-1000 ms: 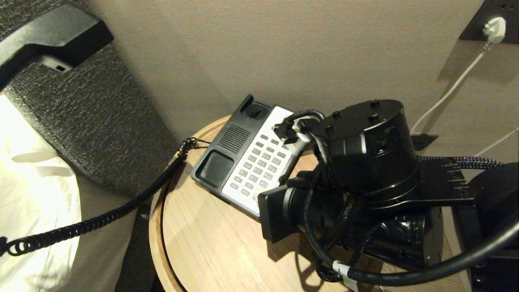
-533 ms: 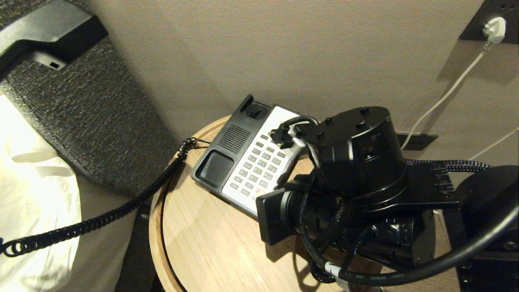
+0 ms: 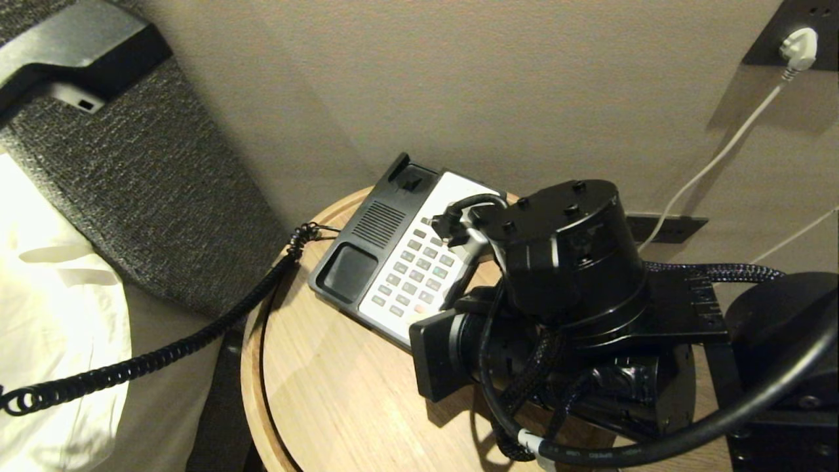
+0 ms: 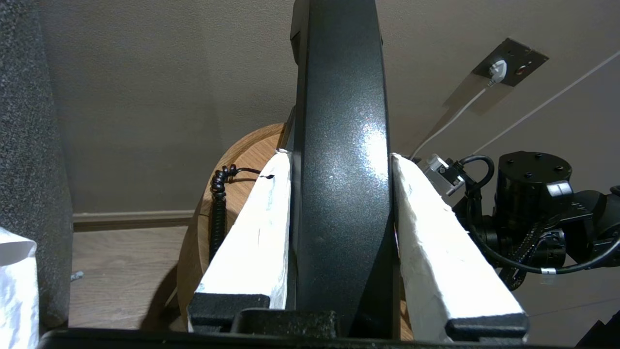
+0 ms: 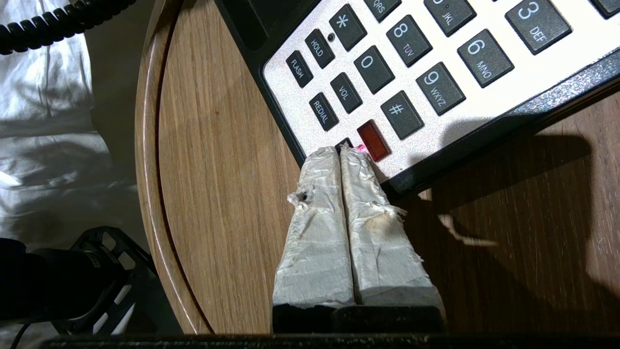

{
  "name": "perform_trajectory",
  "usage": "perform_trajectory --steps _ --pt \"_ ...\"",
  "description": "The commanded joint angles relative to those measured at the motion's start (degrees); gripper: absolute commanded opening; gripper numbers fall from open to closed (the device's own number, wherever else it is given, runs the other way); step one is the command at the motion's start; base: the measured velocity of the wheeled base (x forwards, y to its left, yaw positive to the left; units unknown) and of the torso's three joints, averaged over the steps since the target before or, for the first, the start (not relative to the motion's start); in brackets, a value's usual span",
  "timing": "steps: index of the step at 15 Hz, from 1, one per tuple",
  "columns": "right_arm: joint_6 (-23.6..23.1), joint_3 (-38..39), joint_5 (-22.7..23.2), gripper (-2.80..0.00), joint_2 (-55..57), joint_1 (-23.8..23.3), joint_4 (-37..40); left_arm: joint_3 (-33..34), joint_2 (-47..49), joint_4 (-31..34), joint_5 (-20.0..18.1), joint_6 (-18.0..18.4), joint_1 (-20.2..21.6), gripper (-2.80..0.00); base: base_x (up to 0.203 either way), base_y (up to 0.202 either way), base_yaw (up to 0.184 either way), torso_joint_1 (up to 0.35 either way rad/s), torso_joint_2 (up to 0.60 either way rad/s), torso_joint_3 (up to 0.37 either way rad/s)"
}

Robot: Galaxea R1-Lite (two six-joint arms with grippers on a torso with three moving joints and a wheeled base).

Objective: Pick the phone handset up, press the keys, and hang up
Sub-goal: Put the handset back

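Observation:
The black phone handset hangs in the air at the upper left, away from the phone. My left gripper is shut on the handset, its white-taped fingers pressed against both sides. A black coiled cord runs from it to the black-and-white phone base on the round wooden table. My right arm reaches over the phone's near right corner. The right gripper is shut, its tips on the bottom key row beside the red key.
The phone stands close to the beige wall at the table's far edge. A grey upholstered headboard and white bedding lie to the left. A white plug with its cable sits in a wall socket at the upper right.
The right arm has edged left and lower over the phone's near corner. The handset has shifted slightly up and left in the head view.

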Motion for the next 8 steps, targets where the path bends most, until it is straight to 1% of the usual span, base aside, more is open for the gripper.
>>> perform_trajectory --steps 1,8 --pt "0.1 0.0 -0.2 -2.8 0.0 -0.1 0.1 0.0 -0.3 -0.1 -0.1 -0.1 0.0 -2.8 0.0 0.0 0.0 0.0 0.0 0.0" --pt "0.2 -0.2 -0.5 -2.8 -3.0 0.0 0.8 1.2 -0.8 0.0 -0.1 -0.3 0.0 -2.8 0.0 0.0 0.0 0.0 0.0 0.0"
